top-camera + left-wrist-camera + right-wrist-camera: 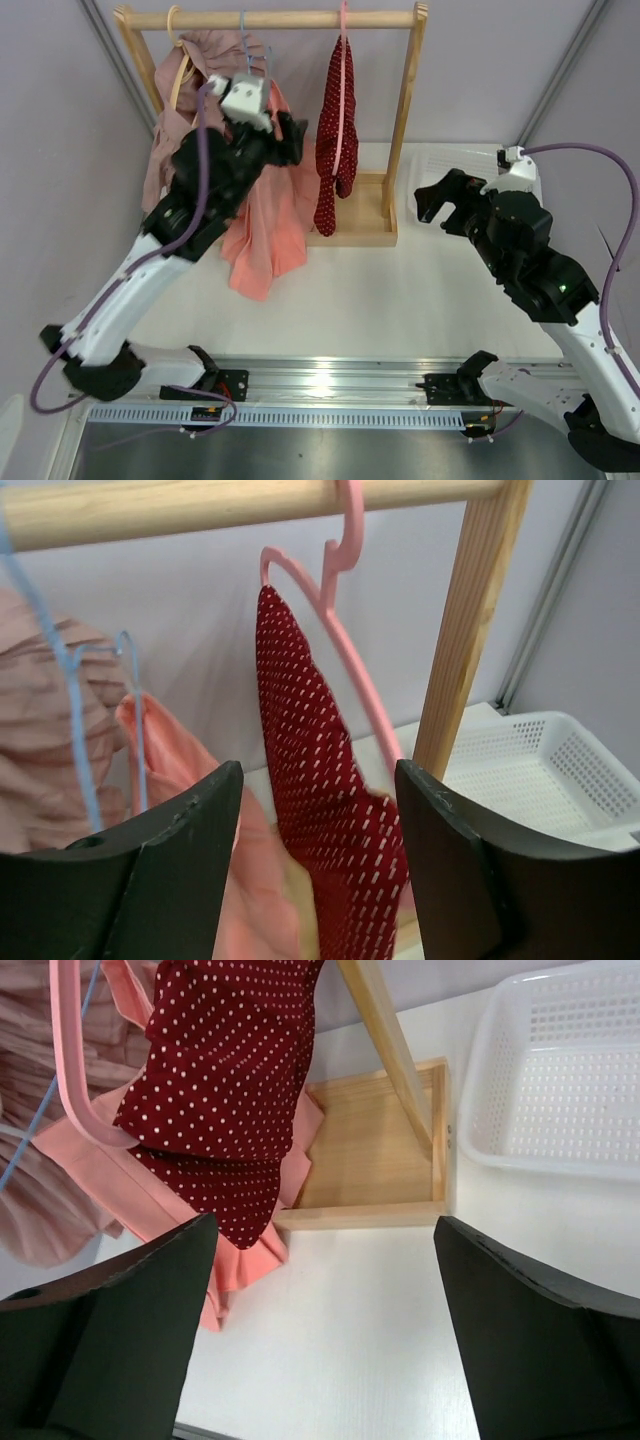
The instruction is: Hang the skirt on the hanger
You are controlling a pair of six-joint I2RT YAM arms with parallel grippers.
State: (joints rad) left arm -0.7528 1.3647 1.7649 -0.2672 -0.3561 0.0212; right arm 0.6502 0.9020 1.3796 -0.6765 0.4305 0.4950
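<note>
— Two grippers over the white table [400, 300]: how do they stand?
— Both are spread wide and hold nothing. The right gripper [430, 207] is held well above the table, near the white basket [560, 1080] and apart from the wooden rack [405, 110]. The left gripper [292, 140] is raised higher, in front of the salmon-pink garment [265, 235], and points at the skirt [333, 150], close to it.
— And where is the skirt?
— It hangs bunched and narrow on the pink hanger [343, 60], its lower end above the rack's base [370, 1160]. The hanger's hook sits over the rail [290, 19] at the back.
</note>
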